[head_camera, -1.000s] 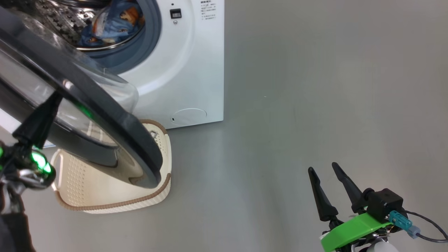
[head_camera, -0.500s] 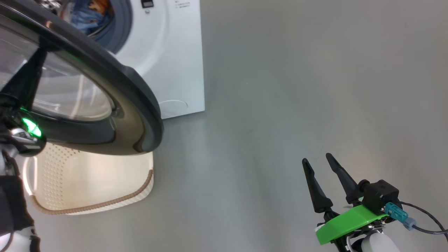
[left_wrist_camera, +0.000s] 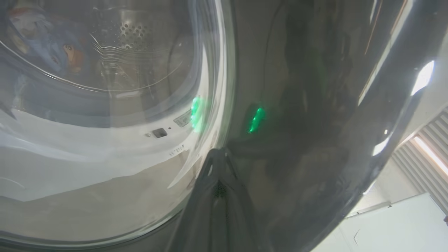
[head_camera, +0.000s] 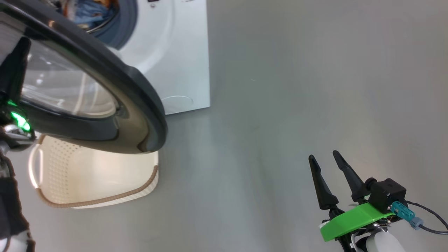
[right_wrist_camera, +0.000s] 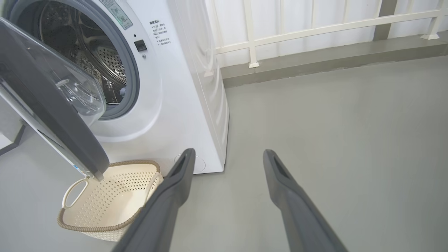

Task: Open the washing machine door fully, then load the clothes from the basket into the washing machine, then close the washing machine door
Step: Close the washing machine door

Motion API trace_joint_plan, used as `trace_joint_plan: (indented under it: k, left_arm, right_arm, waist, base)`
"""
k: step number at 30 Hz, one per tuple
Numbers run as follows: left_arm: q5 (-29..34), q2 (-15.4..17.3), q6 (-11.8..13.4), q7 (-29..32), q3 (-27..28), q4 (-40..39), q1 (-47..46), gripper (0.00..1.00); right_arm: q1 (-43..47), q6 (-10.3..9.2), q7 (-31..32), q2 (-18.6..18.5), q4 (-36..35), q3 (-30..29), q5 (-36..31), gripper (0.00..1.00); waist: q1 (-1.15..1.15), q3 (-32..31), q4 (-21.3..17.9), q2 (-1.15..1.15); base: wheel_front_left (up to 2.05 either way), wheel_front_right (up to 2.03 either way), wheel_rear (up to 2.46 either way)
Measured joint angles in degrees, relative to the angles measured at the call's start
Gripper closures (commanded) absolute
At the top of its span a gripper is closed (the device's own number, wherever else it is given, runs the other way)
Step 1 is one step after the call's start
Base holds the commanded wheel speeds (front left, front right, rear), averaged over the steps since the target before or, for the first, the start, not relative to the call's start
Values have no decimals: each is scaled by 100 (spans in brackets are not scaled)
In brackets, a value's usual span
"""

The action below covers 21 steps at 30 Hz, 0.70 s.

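In the head view, you are looking at the washing machine door sweeping across the upper left, partly swung. The basket is sitting on the floor under the door's lower rim at the lower left. The washing machine is standing at the top, and the clothes are showing in its drum at the top left edge. The whole frame has shifted since a second ago, so the camera has moved, and less of the drum mouth is showing above the door. The left gripper is sitting at the left edge by the door glass. The right gripper is hovering at the lower right, spread as before.

In the left wrist view, the left fingers are pressed together, with their tips up against the door where the glass meets the black ring.

In the right wrist view, the door is standing half open at the left, above the basket. Your right fingers are standing apart at the bottom.
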Motion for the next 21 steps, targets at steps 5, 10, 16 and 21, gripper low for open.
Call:
trace_joint_plan:
  k: [5, 10, 16, 21]
  left_arm:
    - [-5, 32, 0, -201, -142, -380, 409, 100]
    - [111, 140, 0, -541, -300, -789, 716, 100]
    - [533, 402, -1, -1081, -877, -1508, 1255, 100]
    - [845, 714, -14, -1673, -1333, -1892, 1679, 100]
  right_arm:
    - [7, 0, 0, 2, -10, 0, 0, 0]
    - [17, 0, 0, 3, -7, -8, 0, 0]
    - [114, 0, -1, 4, -8, -8, 66, 0]
    - [254, 0, 0, 4, 15, -13, 80, 0]
  waist:
    - [0, -143, 198, 0]
    - [0, -318, 335, 0]
    - [0, -560, 474, 0]
    - [0, -749, 575, 0]
  base:
    - [0, 0, 0]
    - [0, 0, 0]
    - [0, 0, 0]
    - [0, 0, 0]
